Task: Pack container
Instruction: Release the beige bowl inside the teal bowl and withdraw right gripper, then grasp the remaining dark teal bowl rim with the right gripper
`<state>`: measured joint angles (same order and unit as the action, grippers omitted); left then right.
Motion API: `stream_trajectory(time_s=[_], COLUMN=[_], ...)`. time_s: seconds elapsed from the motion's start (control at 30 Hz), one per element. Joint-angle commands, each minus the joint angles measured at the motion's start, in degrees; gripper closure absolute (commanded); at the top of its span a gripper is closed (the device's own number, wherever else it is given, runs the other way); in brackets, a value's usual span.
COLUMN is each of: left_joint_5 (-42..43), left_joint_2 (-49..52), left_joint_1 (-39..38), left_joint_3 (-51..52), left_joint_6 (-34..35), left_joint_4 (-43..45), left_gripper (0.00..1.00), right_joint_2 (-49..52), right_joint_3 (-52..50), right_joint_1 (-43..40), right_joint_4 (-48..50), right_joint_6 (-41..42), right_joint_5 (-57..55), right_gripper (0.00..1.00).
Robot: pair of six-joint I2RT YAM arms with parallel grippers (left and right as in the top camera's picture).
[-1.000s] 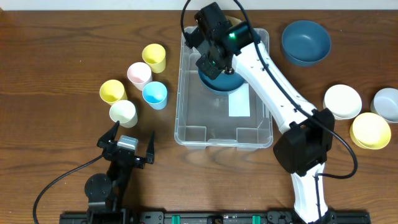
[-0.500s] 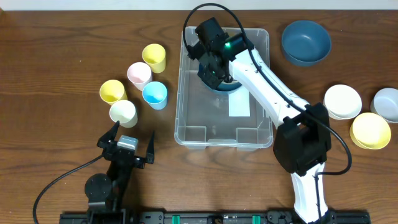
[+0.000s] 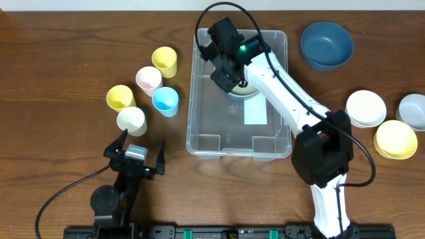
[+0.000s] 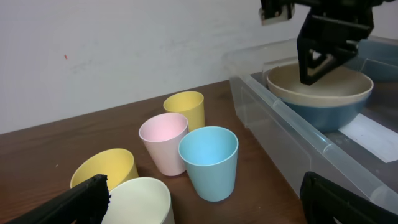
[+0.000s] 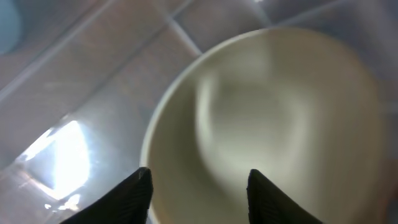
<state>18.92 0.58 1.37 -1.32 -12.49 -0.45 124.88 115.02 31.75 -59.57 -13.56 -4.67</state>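
Observation:
The container (image 3: pixel 193 99) is a large clear bin in the middle of the table, with a white label (image 3: pixel 255 111) on its base. At its far end a cream bowl (image 3: pixel 244 90) rests nested in a dark blue bowl (image 4: pixel 329 117). My right gripper (image 3: pixel 226 78) hovers just above the cream bowl (image 5: pixel 267 118) near its rim, jaws apart and gripping nothing. In the right wrist view the right gripper (image 5: pixel 199 177) has both fingers spread over the bowl. My left gripper (image 3: pixel 141 143) rests wide open near the front left, facing the cups and holding nothing.
Several cups stand left of the bin: yellow (image 3: pixel 165 61), pink (image 3: pixel 149 79), blue (image 3: pixel 165 101), yellow (image 3: pixel 120 97) and cream (image 3: pixel 131 121). On the right are a dark blue bowl (image 3: pixel 327 45), a white bowl (image 3: pixel 366 108), a pale blue bowl (image 3: pixel 413 111) and a yellow bowl (image 3: pixel 396 139).
My right gripper lowered at the bin's far end, then its jaws parted, and the cream bowl now shows sitting in the blue bowl. The left arm stayed still.

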Motion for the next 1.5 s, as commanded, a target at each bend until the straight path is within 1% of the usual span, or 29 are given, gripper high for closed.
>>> stream_trajectory(time_s=[0.0,0.07,0.17,0.2,0.27,0.3,0.37,0.4,0.5,0.53,0.63,0.77,0.9,1.07,1.2,1.33,1.47], left_joint_5=[0.33,0.33,0.33,0.33,0.33,0.33,0.33,0.33,0.33,0.33,0.33,0.33,0.33,0.33,0.33,0.33,0.33], left_joint_2=[-0.35,-0.35,-0.35,-0.35,-0.35,-0.35,-0.35,-0.35,-0.35,-0.35,-0.35,-0.35,-0.35,-0.35,-0.35,-0.35,-0.35], left_joint_1=[0.22,0.22,0.22,0.22,0.22,0.22,0.22,0.22,0.22,0.22,0.22,0.22,0.22,0.22,0.22,0.22,0.22], left_joint_3=[1.09,1.09,1.09,1.09,1.09,1.09,1.09,1.09,1.09,1.09,1.09,1.09,1.09,1.09,1.09,1.09,1.09], left_joint_6=[-0.76,-0.76,-0.76,-0.76,-0.76,-0.76,-0.76,-0.76,-0.76,-0.76,-0.76,-0.76,-0.76,-0.76,-0.76,-0.76,-0.76], left_joint_4=[-2.03,-2.03,-2.03,-2.05,-2.03,-2.03,-2.03,-2.03,-2.03,-2.03,-2.03,-2.03,-2.05,-2.03,-2.05,-2.03,-2.03], left_gripper=[0.02,0.02,0.02,0.02,0.02,0.02,0.02,0.02,0.02,0.02,0.02,0.02,0.02,0.02,0.02,0.02,0.02], right_joint_2=[-1.6,-2.1,-2.45,-2.51,-2.51,-2.54,-2.51,-2.51,-2.34,-2.34,-2.29,-2.29,-2.23,-1.77,-0.96,1.09,3.26], right_joint_3=[7.63,12.39,20.06,22.49,26.18,27.61,29.03,28.98,27.43,26.53,22.1,13.4,4.85,-2.47,-4.98,-5.22,-5.22], right_joint_1=[0.0,-0.5,-2.43,-3.54,-6.82,-9.03,-14.23,-17.35,-25.44,-27.36,-32.98,-38.01,-40.24,-41.07,-41.13,-41.13,-41.35], right_joint_4=[-1.46,-3.1,-5.64,-6.49,-8.13,-9.22,-11.34,-11.91,-11.89,-12.17,-11.45,-6.05,0.57,6.03,8.94,9.07,8.41], right_joint_6=[1.36,3.04,7.54,9.55,15.41,18.56,25.75,28.06,28.85,28.55,30.01,31.8,31.41,36.61,38.23,40.09,43.69], right_joint_5=[-6.36,-8.11,-11.17,-12.37,-14.05,-13.94,-11.87,-8.83,4.44,6.4,7.93,8.11,10.32,6.08,5.01,3.82,2.32], right_gripper=[0.42,0.39,0.21,0.13,0.04,0.01,0.01,0.01,0.01,0.01,0.01,0.01,0.01,0.01,0.01,0.01,0.01])
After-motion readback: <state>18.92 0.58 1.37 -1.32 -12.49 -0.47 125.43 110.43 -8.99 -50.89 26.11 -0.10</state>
